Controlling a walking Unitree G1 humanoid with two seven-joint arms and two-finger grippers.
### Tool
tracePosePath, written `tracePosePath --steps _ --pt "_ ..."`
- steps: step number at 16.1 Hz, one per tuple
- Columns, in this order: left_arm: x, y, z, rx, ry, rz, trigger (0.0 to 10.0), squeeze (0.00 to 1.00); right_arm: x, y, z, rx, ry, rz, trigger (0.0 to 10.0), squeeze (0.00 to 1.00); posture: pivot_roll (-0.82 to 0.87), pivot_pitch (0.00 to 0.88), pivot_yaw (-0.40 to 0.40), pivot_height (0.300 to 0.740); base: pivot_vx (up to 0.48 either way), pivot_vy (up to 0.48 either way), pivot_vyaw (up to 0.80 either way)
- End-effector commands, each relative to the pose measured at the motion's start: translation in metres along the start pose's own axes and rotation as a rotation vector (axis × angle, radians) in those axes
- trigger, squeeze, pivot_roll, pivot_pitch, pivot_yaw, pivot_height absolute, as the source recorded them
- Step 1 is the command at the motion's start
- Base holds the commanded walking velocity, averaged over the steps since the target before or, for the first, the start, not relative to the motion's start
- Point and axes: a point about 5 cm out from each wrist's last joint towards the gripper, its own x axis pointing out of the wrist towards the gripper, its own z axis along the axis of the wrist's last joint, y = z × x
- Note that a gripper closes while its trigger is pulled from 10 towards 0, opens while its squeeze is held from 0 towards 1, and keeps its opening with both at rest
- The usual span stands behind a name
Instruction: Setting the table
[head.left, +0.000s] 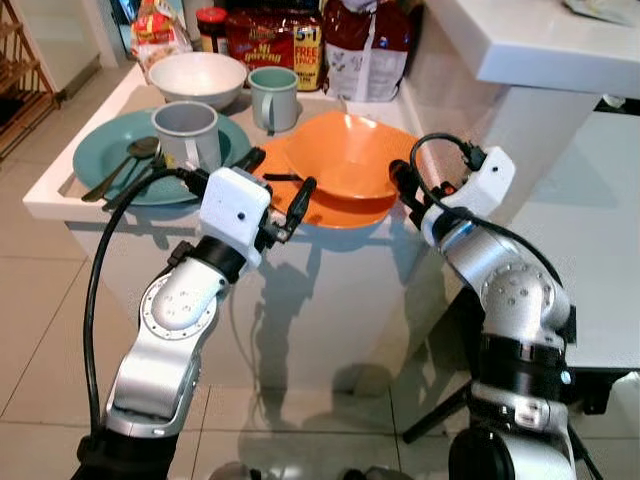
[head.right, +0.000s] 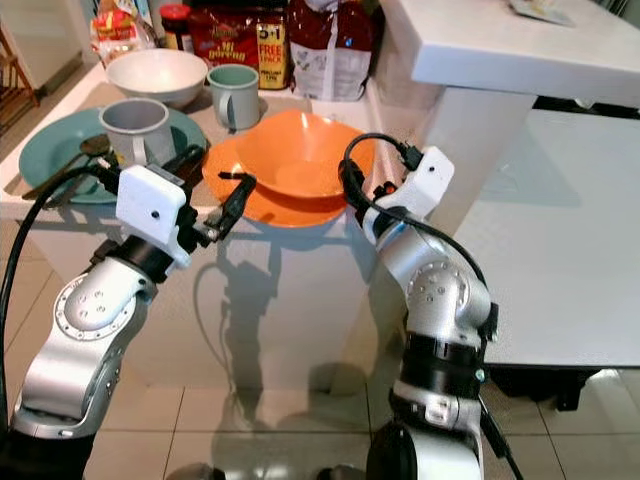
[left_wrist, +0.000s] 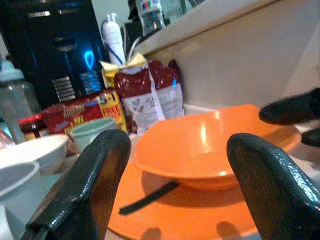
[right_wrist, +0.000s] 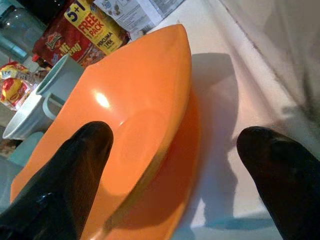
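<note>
Both grippers, left (head.left: 278, 190) and right (head.left: 407, 190), fingers apart, are flanking the orange bowl (head.left: 345, 152) on its plate (head.left: 330, 212) at the worktop (head.left: 45, 195) edge, ideally closing evenly on opposite rims.

White counter (head.left: 300, 270) on a beige tiled floor (head.left: 40, 330), white table (head.right: 570, 260) alongside.

mugs (head.left: 272, 98) close left of bowl (head.left: 345, 155)
</note>
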Motion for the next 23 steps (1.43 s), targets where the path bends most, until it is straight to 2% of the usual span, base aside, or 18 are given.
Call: tracePosePath --steps 1,3,7,8,9,10,11,15,23 --pt "-0.002 -0.005 0.001 -0.012 -0.001 -0.034 10.0 0.00 0.004 0.003 0.000 0.059 0.018 0.006 10.0 0.00 0.05 0.032 -0.091 0.740 0.000 0.000 0.00" --pt "-0.003 -0.008 0.002 -0.033 -0.004 -0.055 10.0 0.00 0.010 0.008 -0.002 0.137 0.062 0.050 10.0 0.00 0.05 0.031 -0.093 0.740 0.000 0.000 0.00" --pt "-0.003 -0.010 0.003 -0.033 -0.005 -0.061 10.0 0.00 0.018 0.014 -0.006 0.163 0.120 0.081 10.0 0.00 0.05 0.030 -0.100 0.740 0.000 0.000 0.00" --pt "-0.003 -0.010 0.003 -0.034 -0.005 -0.062 10.0 0.00 0.019 0.015 -0.005 0.166 0.124 0.087 7.2 0.00 0.05 0.030 -0.102 0.740 0.000 0.000 0.00" --pt "-0.004 -0.010 0.003 -0.035 -0.003 -0.067 10.0 0.00 0.021 0.016 -0.005 0.171 0.131 0.092 3.5 0.00 0.05 0.030 -0.103 0.740 0.000 0.000 0.00" --pt "-0.004 -0.011 0.002 -0.037 0.002 -0.076 10.0 0.00 0.023 0.017 -0.005 0.180 0.136 0.093 2.5 0.00 0.05 0.030 -0.103 0.740 0.000 0.000 0.00" --pt "-0.005 -0.012 0.002 -0.039 0.008 -0.087 10.0 0.00 0.024 0.017 -0.005 0.183 0.139 0.092 0.0 0.00 0.05 0.030 -0.106 0.740 0.000 0.000 0.00" --pt "-0.011 -0.020 -0.005 -0.060 0.068 -0.151 10.0 0.00 0.026 0.014 -0.008 0.228 0.158 0.083 0.0 0.00 0.05 0.031 -0.107 0.740 0.000 0.000 0.00" --pt "-0.011 -0.020 -0.006 -0.050 0.074 -0.157 10.0 0.00 0.025 0.016 -0.007 0.244 0.158 0.096 0.0 0.00 0.05 0.020 -0.107 0.740 0.000 0.000 0.00"
